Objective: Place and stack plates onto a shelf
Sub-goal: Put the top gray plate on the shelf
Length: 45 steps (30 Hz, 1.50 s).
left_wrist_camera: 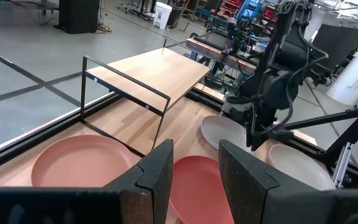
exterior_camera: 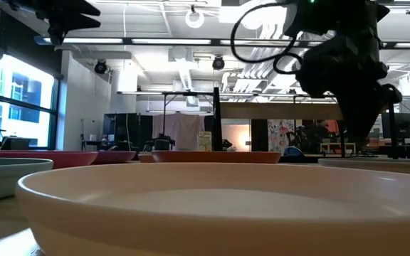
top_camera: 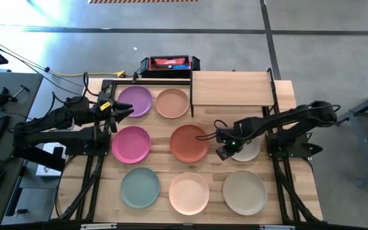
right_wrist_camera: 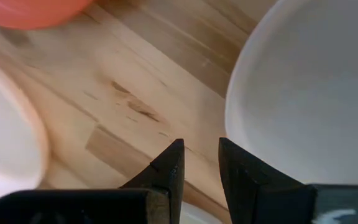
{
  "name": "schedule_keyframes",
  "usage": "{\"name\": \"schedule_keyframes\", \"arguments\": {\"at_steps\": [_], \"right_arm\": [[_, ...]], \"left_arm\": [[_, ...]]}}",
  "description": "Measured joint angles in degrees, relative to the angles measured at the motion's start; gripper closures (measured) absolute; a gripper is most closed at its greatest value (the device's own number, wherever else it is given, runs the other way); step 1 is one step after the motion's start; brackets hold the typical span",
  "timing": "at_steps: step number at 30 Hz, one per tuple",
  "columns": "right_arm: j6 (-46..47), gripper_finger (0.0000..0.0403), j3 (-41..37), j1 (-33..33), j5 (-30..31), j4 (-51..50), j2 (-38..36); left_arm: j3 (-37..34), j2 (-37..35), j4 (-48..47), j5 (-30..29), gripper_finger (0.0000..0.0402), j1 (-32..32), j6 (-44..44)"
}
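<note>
The right pincer (top_camera: 224, 144) hangs low over the slatted wooden counter (top_camera: 286, 96), fingers a little apart and empty, just beside the rim of the round matte grey plate (top_camera: 248, 151) — not gripping it. The left pincer (top_camera: 121, 110), parted too, hovers by the purple plate (top_camera: 137, 100). The light-wood shelf (top_camera: 232, 87) is bare.

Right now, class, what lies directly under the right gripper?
The right gripper hangs over bare tabletop at the edge of a grey plate, beside the red plate. The arm hides part of the grey plate from above.
</note>
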Motion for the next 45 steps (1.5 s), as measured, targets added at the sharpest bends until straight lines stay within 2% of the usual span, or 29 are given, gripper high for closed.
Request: {"name": "schedule_keyframes", "arguments": {"at_steps": [13, 20, 32, 45], "right_arm": [[-0.6, 0.0325, 0.0, 0.9, 4.8, -0.3, 4.5], [-1.1, 0.0325, 0.0, 1.2, 4.8, 0.5, 6.1], [-1.0, 0.0325, 0.0, 1.6, 8.0, 0.9, 6.4], [-1.0, 0.0325, -0.4, 1.8, 8.3, 2.0, 6.7]], "left_arm": [[0.0, 0.0, -0.1, 0.0, 0.0287, 0.0, 0.0], [0.0, 0.0, -0.1, -0.1, 0.0287, 0.0, 0.0], [0.0, 0.0, 0.0, -0.3, 0.0287, 0.0, 0.0], [0.0, 0.0, 0.0, -1.3, 0.0287, 0.0, 0.0]]}}
